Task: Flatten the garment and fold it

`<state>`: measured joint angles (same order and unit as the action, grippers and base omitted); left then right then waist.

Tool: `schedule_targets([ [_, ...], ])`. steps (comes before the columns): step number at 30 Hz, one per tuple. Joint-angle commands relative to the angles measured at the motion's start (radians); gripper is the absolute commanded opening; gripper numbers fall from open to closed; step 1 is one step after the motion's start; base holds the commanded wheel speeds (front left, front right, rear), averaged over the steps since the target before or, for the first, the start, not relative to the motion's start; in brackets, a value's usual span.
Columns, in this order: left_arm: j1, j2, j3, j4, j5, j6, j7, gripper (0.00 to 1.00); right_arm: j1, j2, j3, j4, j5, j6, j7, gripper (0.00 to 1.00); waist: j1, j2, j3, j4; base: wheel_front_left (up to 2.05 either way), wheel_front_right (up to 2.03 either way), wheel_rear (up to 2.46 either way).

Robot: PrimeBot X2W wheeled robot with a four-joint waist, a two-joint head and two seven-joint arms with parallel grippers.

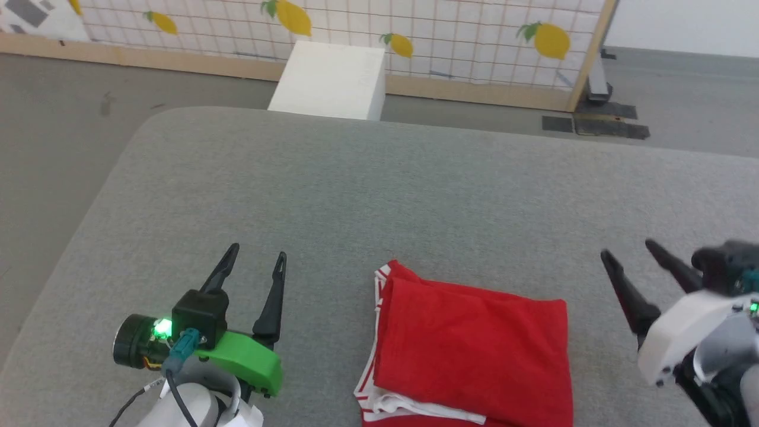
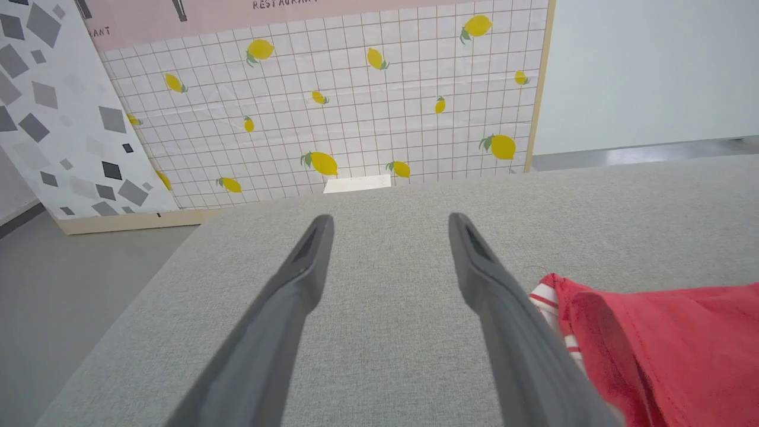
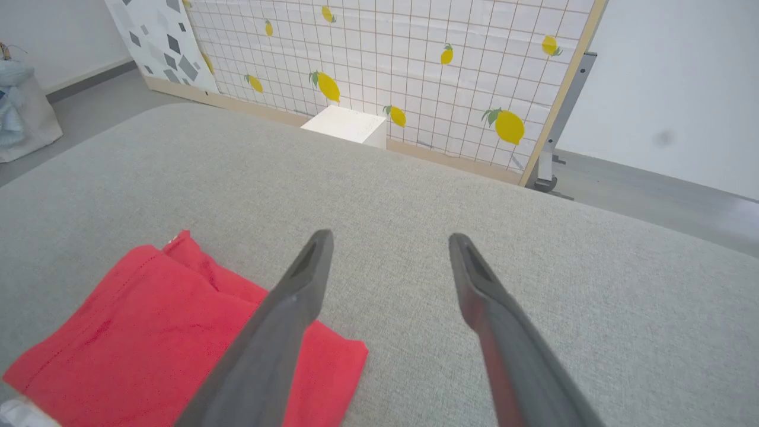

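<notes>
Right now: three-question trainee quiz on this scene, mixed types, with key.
1. True or false: the left gripper is shut on the shirt.
2. Pick one. The shirt is: A) spread out flat, B) folded into a stack, C) crumpled in a heap.
3. Fill in: in the head view the shirt lies ___ the left gripper and the right gripper.

Key
1. False: it is open and clear of the shirt.
2. B
3. between

Garment [image 1: 474,350] near edge cut off, head view btm.
</notes>
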<state>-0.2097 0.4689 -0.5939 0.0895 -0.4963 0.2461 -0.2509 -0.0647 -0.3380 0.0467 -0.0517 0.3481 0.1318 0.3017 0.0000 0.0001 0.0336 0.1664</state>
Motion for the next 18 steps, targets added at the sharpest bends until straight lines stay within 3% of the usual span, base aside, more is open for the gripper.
schedule_targets([
  [1, 0.012, -0.001, 0.003, -0.002, -0.013, -0.003, 0.001, 1.00, 0.025, 0.010, -0.005, 0.004, -0.022, -0.001, -0.014, 1.00, 0.0000, -0.0001, 0.010, -0.023, 0.00, 0.00, 0.00],
  [6, 0.014, 0.006, -0.001, -0.011, -0.019, -0.007, 0.013, 1.00, 0.091, 0.078, -0.009, 0.034, -0.040, -0.001, 0.004, 1.00, 0.0000, -0.0001, 0.025, -0.046, 0.00, 0.00, 0.00],
  [11, 0.011, 0.011, -0.010, -0.019, -0.020, -0.011, 0.024, 1.00, 0.109, 0.150, -0.002, 0.062, 0.022, -0.001, 0.139, 1.00, 0.0000, -0.0001, 0.045, -0.054, 0.00, 0.00, 0.00],
  [18, -0.006, 0.008, -0.022, -0.026, -0.013, -0.014, 0.030, 1.00, 0.089, 0.202, -0.008, 0.100, 0.035, -0.001, 0.312, 1.00, 0.0000, -0.0001, 0.085, -0.036, 0.00, 0.00, 0.00],
])
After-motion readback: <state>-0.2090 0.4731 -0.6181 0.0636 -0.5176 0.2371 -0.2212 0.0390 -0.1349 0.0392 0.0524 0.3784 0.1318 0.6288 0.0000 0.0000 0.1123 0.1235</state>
